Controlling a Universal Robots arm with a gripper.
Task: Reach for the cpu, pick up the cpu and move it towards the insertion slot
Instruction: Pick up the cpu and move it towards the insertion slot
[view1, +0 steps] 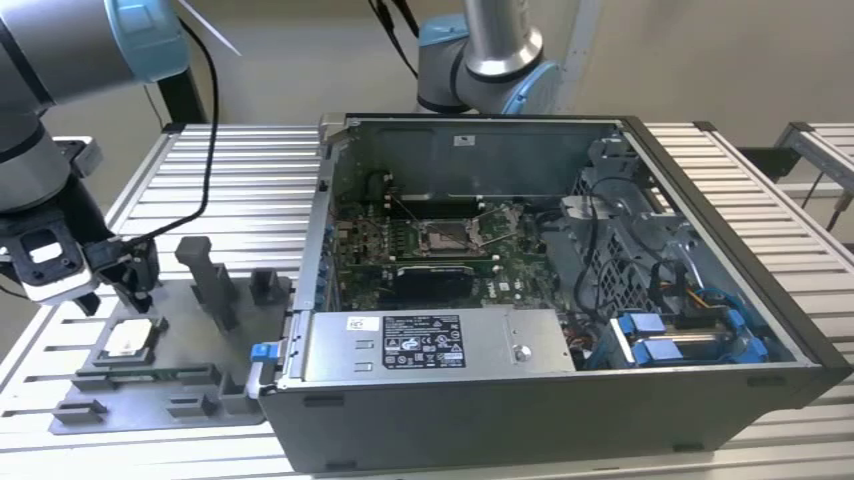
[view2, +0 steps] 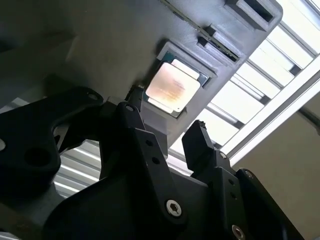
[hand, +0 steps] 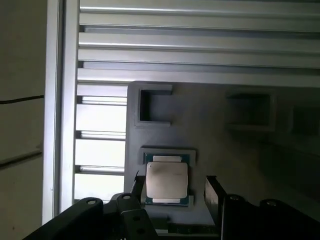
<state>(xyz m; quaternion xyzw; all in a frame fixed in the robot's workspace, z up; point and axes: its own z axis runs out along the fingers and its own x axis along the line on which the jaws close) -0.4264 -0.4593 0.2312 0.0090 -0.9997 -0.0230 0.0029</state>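
Over grey tray (hand: 225, 150) — gripper (view1: 116, 298) spread above cpu (hand: 167, 182), lettering (view2: 172, 89) unreadable

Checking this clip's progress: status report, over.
Open end effector hovering over cpu. It lies in grey tray recess, ungripped. Insertion slot uncovered inside open case. Nothing seen blocking the cpu.

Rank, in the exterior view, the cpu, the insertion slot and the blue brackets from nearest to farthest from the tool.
1. cpu: on the grey tray, close beneath the tool.
2. insertion slot: inside the computer case, mid-board.
3. blue brackets: at the case's corner, the exterior view's right.
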